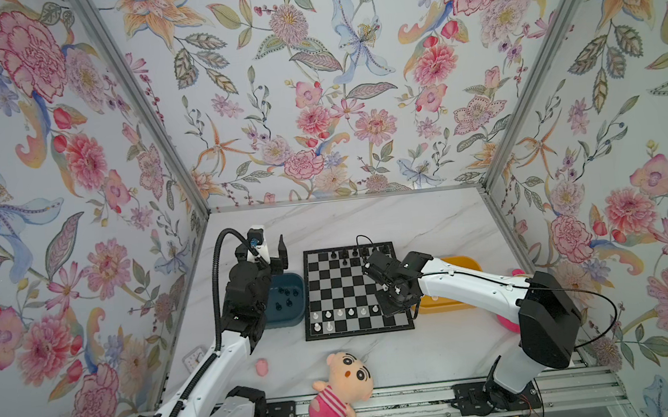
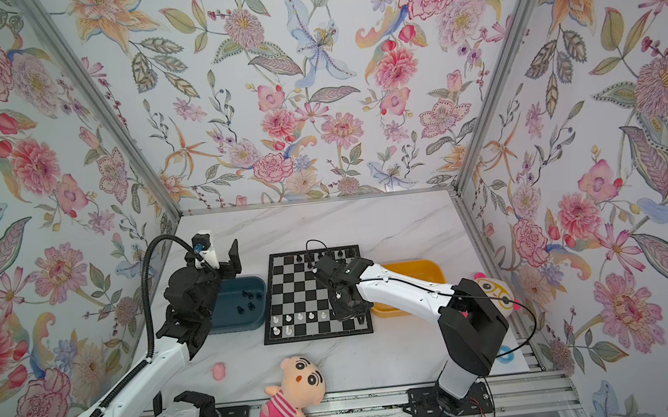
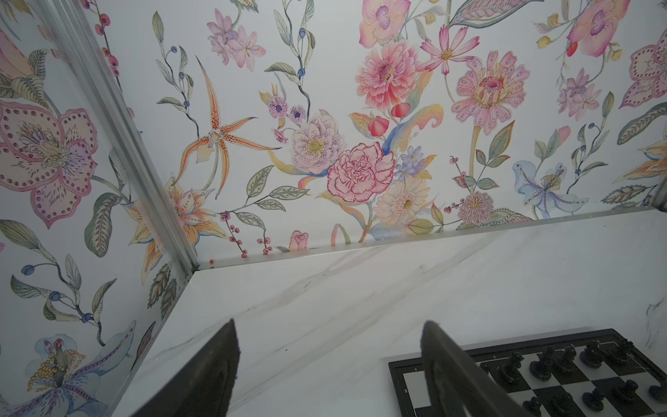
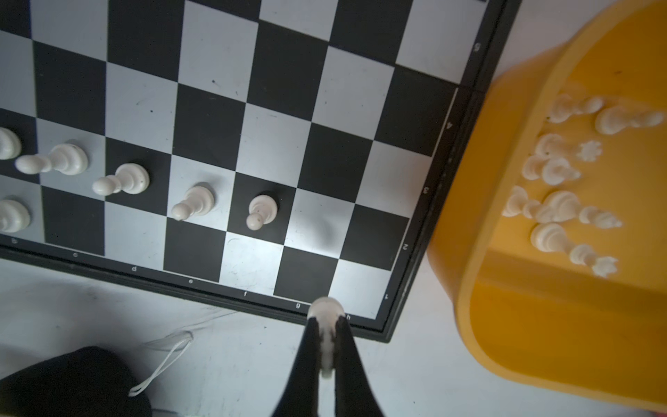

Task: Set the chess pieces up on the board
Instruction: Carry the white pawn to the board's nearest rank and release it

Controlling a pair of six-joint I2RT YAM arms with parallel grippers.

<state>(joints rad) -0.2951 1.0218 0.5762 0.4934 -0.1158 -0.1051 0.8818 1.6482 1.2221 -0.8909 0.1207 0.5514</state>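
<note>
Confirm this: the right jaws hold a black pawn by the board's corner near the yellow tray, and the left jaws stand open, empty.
Wrong on colour: the pawn is white, as the right wrist view shows. The rest holds: the right jaws grip it by the board corner near the yellow tray, and the left jaws stand open, empty.

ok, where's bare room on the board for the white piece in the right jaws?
Bare on the board: the squares between the last white pawn and the yellow tray, plus the middle rows. The marble between board and plush toy is free. Crowded: the far row of black pieces and the near-left white pieces.
</note>
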